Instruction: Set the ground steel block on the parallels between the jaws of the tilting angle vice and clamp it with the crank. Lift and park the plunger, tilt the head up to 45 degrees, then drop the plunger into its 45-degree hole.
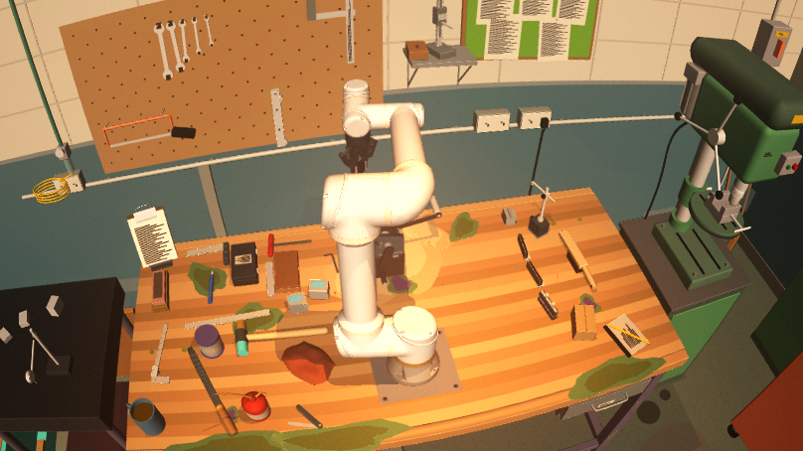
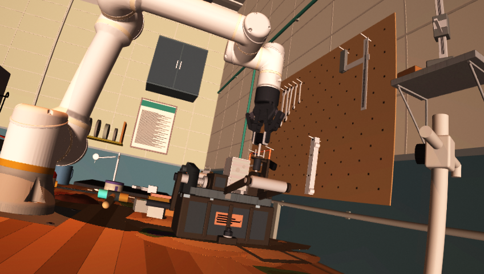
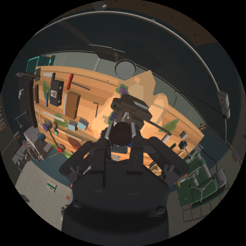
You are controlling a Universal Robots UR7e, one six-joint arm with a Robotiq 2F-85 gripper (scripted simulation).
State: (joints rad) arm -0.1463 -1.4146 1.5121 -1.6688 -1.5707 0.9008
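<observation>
The plunger's dark knob (image 2: 260,137) (image 3: 120,133) sits at the top of a thin pin above the vice. My gripper (image 2: 260,138) (image 3: 120,135) points straight down and is closed on that knob, with a finger on each side of it. Below it stands the tilting angle vice (image 2: 226,203) (image 1: 391,253) on its dark base. The ground steel block (image 2: 236,171) sits between the jaws. The crank handle (image 2: 268,184) sticks out to the right. The arm hides most of the vice in the side camera.
A tin can (image 1: 209,340) stands on the left of the bench near a mallet (image 1: 280,335) and a red rag (image 1: 307,362). The pegboard (image 2: 339,115) stands close behind the vice. A drill press (image 1: 729,162) stands off the bench's right end.
</observation>
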